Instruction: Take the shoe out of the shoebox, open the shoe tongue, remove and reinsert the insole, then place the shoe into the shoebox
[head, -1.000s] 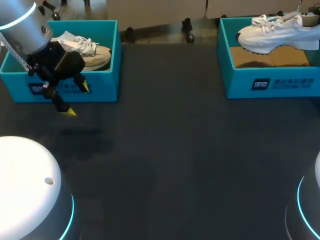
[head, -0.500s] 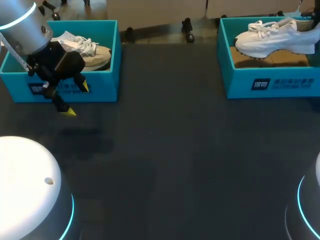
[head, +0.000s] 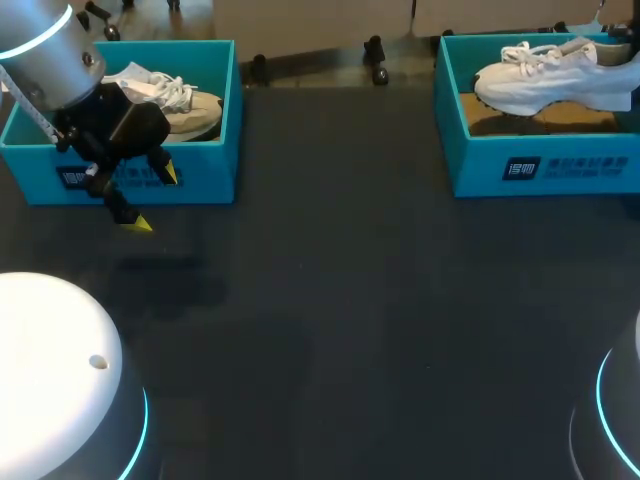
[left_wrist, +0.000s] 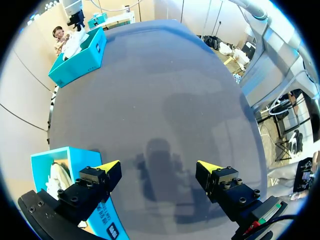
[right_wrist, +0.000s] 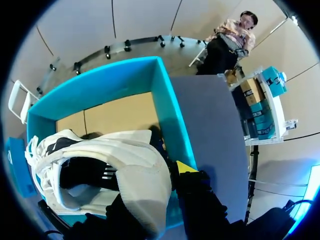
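My right gripper (right_wrist: 156, 192) grasps the shoe (head: 545, 75), lifted in the far right box (head: 540, 165), while my left gripper (head: 155, 198) hangs released; tongue and insole steps seemingly done.

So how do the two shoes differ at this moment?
The right shoe hangs above the right box floor, heel pinched in the right tool; the left shoe lies down inside the left box, untouched, with the left tool open outside it. The right shoe looks mostly white; the left shoe partly beige. Both are laced sneakers; both boxes teal.
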